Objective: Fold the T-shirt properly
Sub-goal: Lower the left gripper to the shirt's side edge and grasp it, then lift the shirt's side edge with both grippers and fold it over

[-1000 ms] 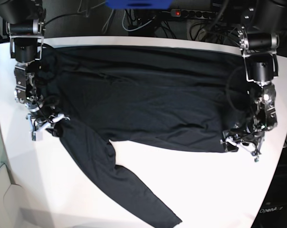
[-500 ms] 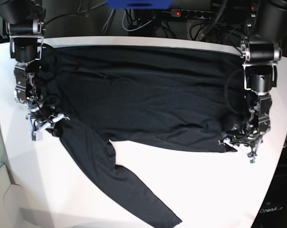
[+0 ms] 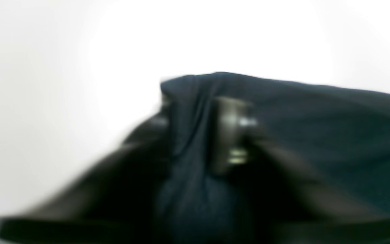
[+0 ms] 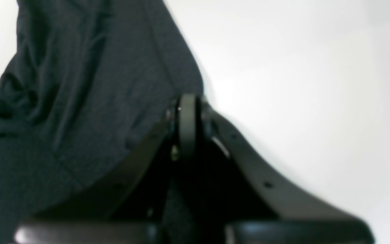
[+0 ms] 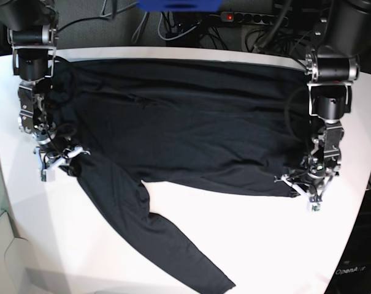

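Note:
The dark T-shirt (image 5: 185,128) lies spread across the white table (image 5: 265,245), with one long sleeve (image 5: 160,239) trailing toward the front edge. My left gripper (image 5: 302,184) is at the shirt's lower right corner. In the blurred left wrist view, a bunched fold of the T-shirt (image 3: 188,162) sits between the closing fingers of my left gripper (image 3: 198,125). My right gripper (image 5: 56,160) is at the shirt's left edge, where the sleeve starts. In the right wrist view my right gripper (image 4: 186,112) is shut, with the T-shirt (image 4: 80,101) edge running into its tips.
Cables and a power strip (image 5: 252,18) lie behind the table's far edge. The right arm's column (image 5: 32,55) stands at the back left corner and the left arm's column (image 5: 331,79) at the back right. Bare white tabletop lies in front of the shirt.
My left gripper has come down onto the shirt's lower right corner and is closing onto the fabric. The right arm and the rest of the shirt have not moved.

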`<state>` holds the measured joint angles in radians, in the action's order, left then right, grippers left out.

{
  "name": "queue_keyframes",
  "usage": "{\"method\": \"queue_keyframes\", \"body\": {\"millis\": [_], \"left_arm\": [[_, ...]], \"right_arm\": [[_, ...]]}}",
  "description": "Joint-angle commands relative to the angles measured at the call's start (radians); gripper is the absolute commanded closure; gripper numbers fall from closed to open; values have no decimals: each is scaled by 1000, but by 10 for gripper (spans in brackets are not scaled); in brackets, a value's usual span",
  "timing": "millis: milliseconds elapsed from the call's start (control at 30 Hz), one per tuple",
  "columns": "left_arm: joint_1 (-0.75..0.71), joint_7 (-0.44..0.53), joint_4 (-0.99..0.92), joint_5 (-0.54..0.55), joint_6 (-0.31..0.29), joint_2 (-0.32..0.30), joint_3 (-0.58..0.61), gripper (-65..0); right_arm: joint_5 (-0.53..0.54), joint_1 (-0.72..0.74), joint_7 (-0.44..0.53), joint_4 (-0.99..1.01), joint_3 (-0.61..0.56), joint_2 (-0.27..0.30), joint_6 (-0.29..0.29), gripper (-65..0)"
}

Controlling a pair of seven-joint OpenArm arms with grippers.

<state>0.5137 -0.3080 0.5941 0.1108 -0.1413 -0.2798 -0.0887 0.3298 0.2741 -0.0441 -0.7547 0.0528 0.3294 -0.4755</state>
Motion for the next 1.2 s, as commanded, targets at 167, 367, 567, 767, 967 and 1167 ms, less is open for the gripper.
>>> {"method": "queue_keyframes", "body": {"millis": [167,367,567,767,967,1167], "left_arm": [[21,-18,-49,-33,12,-22,-9,0],[16,-73,34,-29,12,-23,-9,0],[-51,-196,266,-27,10,-29,-10,0],[-135,-300,499,-33,9,-39,-42,0],[-218,-371,633,-35,1,-46,-162,0],[-312,-376,720,-29,1,-71,-187,0]], "right_arm": [[-33,3,-69,-2,-3,9,2,0],[-33,-49,-73,-199,-3,27,1,0],[-33,-106,-125,-358,6,40,1,0],[-33,-178,-125,-484,9,52,1,0],[-31,-284,-125,-616,111,58,1,0],[-28,-387,-124,-733,195,56,-53,0]]}}
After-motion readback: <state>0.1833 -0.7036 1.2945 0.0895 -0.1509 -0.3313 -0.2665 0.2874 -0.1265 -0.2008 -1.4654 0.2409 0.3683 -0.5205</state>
